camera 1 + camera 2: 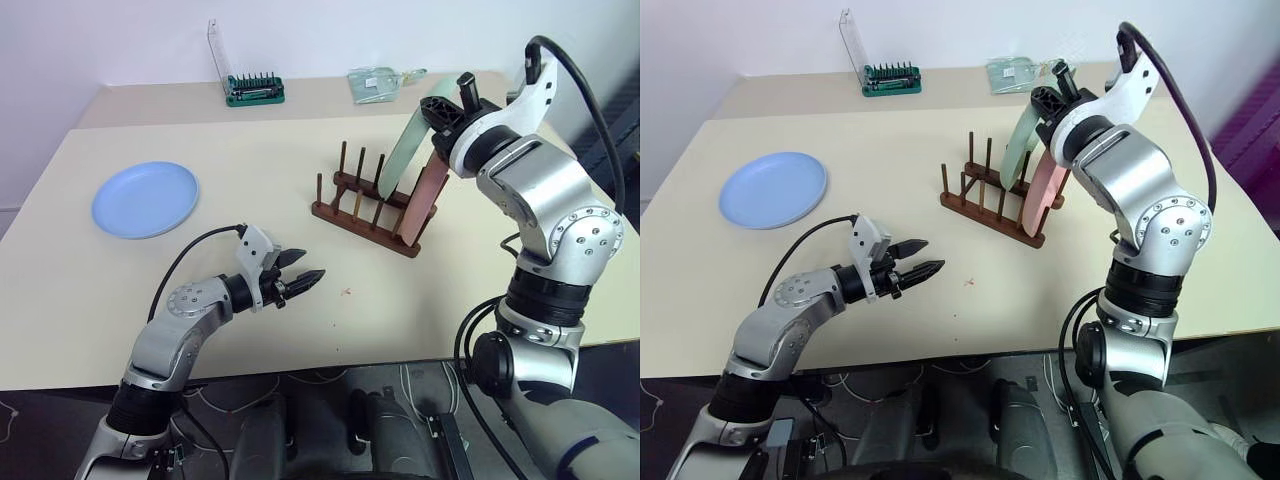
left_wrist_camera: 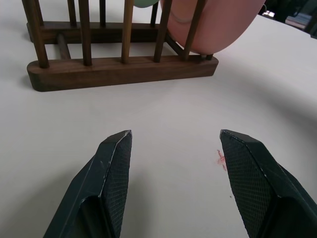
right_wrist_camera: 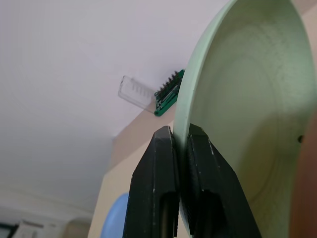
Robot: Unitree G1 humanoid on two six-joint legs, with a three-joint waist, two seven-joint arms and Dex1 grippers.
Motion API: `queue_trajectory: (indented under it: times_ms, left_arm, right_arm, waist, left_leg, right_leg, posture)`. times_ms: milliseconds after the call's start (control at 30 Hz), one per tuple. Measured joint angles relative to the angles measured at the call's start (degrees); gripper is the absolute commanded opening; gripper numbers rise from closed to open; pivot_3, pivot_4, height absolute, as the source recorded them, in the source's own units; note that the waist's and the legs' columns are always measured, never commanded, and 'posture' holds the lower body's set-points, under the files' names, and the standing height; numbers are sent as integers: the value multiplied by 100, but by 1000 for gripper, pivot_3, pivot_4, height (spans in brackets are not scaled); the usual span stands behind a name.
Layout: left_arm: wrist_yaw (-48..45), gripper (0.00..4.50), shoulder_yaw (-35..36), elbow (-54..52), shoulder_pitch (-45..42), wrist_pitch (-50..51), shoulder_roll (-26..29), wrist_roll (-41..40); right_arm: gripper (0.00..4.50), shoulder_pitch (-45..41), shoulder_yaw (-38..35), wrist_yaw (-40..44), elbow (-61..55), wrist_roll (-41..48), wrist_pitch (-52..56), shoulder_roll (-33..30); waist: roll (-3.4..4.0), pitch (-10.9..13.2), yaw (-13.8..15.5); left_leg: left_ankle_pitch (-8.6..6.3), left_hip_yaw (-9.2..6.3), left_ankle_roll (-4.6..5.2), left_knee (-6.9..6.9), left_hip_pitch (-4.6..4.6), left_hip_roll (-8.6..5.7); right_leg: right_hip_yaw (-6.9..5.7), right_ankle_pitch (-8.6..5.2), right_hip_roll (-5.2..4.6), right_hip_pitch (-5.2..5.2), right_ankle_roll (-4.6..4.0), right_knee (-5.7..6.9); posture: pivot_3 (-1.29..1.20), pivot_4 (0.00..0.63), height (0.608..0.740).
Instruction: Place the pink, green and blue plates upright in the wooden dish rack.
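Observation:
The wooden dish rack [image 1: 362, 208] stands right of the table's middle. A pink plate [image 1: 426, 198] stands upright at its right end. My right gripper [image 3: 181, 131] is shut on the rim of the green plate [image 1: 402, 150], holding it tilted just left of the pink one. The green plate's lower edge is down among the pegs; whether it rests on the rails I cannot tell. The blue plate [image 1: 145, 199] lies flat at the table's left. My left gripper [image 1: 300, 279] hovers open and empty over the table, in front of the rack [image 2: 119, 72].
A green holder with a clear upright panel [image 1: 253, 89] and a clear packet [image 1: 376, 83] sit at the table's far edge. A small red mark [image 1: 347, 292] is on the table near my left gripper. Bare tabletop lies between the blue plate and the rack.

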Motion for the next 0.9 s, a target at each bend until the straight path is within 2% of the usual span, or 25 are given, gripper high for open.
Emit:
queue_trajectory:
  times_ms: [167, 667, 900]
  left_arm:
    - [2, 2901, -10, 0, 0, 2, -18, 1]
    - [-1, 2901, -41, 26, -11, -12, -67, 45]
    - [-52, 2901, -45, 77, -19, -23, -114, 57]
  right_arm:
    - [42, -111, 65, -310, 14, 83, -230, 95]
    - [42, -722, 174, -534, 317, 265, -365, -26]
    - [42, -707, 182, -1145, 297, 570, -712, 313]
  waist:
    - [0, 0, -16]
    - [2, 1, -23]
    - [2, 1, -81]
  left_leg:
    - [0, 0, 0, -2, 0, 0]
    - [0, 2, 0, -4, -3, 0]
    - [0, 0, 0, -5, -4, 1]
  right_leg:
    - [0, 0, 0, -1, 0, -1]
    - [1, -1, 0, -5, 0, -3]
    - [1, -1, 0, -5, 0, -3]
  posture:
    - [0, 150, 730]
    - [0, 150, 730]
    - [0, 150, 730]
